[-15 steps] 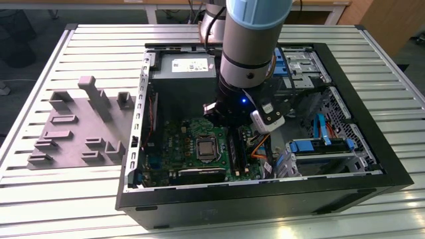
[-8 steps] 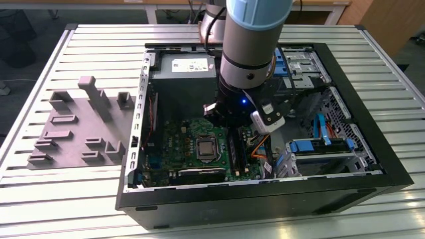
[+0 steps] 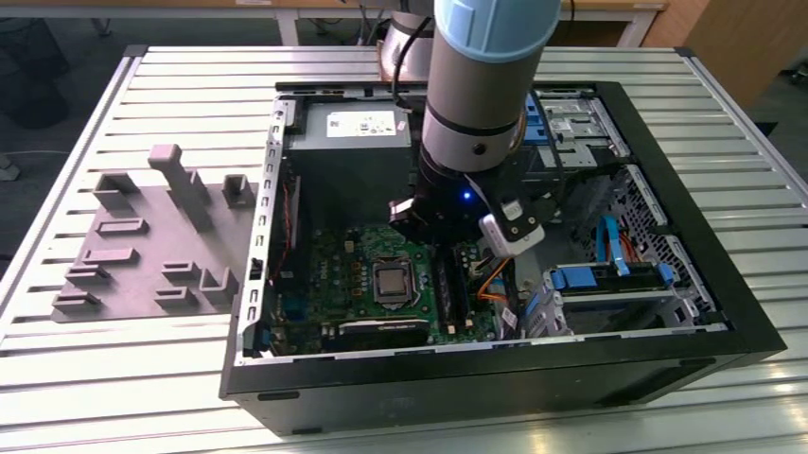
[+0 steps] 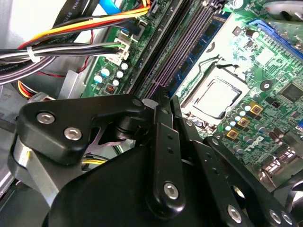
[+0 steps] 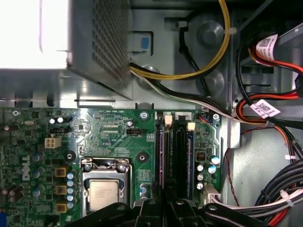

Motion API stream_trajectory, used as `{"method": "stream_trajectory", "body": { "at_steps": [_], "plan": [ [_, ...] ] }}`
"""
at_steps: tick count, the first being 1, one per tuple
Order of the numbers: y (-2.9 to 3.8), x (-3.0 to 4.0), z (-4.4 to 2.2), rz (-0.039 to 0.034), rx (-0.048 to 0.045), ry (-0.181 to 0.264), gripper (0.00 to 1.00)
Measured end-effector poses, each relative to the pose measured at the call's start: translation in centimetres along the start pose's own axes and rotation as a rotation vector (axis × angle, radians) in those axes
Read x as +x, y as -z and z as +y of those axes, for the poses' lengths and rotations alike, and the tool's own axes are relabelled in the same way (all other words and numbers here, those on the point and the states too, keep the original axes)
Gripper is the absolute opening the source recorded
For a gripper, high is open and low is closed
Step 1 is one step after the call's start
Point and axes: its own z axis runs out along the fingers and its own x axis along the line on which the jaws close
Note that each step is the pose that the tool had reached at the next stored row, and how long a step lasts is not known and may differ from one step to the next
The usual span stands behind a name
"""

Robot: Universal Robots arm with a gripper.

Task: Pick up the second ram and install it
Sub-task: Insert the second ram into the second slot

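Gripper (image 4: 161,97), fingers drawn together, stands low inside the computer case directly over the black memory slots (image 5: 180,146); the second ram cannot be told apart beneath the tips, so the grip is unconfirmed. Judged step: seating at the slot, which calls for square alignment and straight downward pressure. One blue-green memory stick (image 4: 214,29) sits seated beside the processor (image 5: 105,195); the cable bundle (image 5: 189,101) crosses just beyond the slot ends, with the power supply (image 5: 94,42) behind.
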Motion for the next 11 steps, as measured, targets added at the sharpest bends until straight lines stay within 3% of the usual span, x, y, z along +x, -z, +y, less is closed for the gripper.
{"method": "stream_trajectory", "body": {
  "at_steps": [11],
  "plan": [
    [-0.46,-0.2,-0.02,0.0001,0.0,-0.005,0.14]
  ]
}}
